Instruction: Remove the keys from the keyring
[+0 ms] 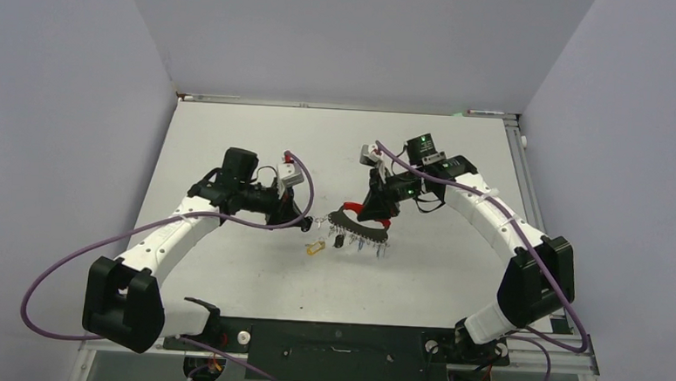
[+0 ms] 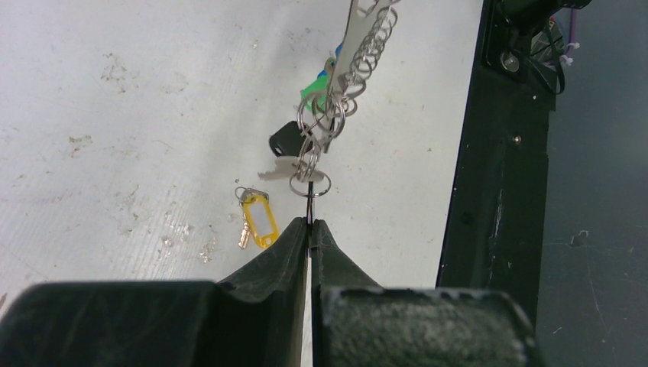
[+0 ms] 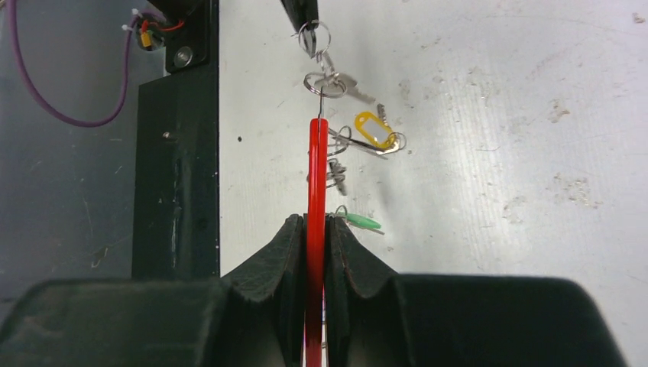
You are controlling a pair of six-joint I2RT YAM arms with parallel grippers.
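Note:
The keyring, a red crescent (image 1: pixel 377 217) joined to a curved grey toothed strip (image 1: pixel 357 228), hangs above the table between the arms. My right gripper (image 1: pixel 370 211) is shut on the red crescent (image 3: pixel 315 172), seen edge-on between its fingers (image 3: pixel 294 245). Several keys (image 2: pixel 325 122) on small rings dangle from the strip, among them a black head (image 2: pixel 284 140) and green tags (image 2: pixel 312 86). My left gripper (image 2: pixel 309 223) is shut on the small ring (image 2: pixel 310 186) of a silvery key at the strip's end. A yellow-tagged key (image 2: pixel 257 219) lies loose on the table (image 1: pixel 315 247).
The black mounting plate (image 1: pixel 335 339) runs along the table's near edge and shows in both wrist views (image 2: pixel 497 191) (image 3: pixel 176 191). Grey walls enclose the white table (image 1: pixel 233 133) at left, right and back. Purple cables loop from both arms.

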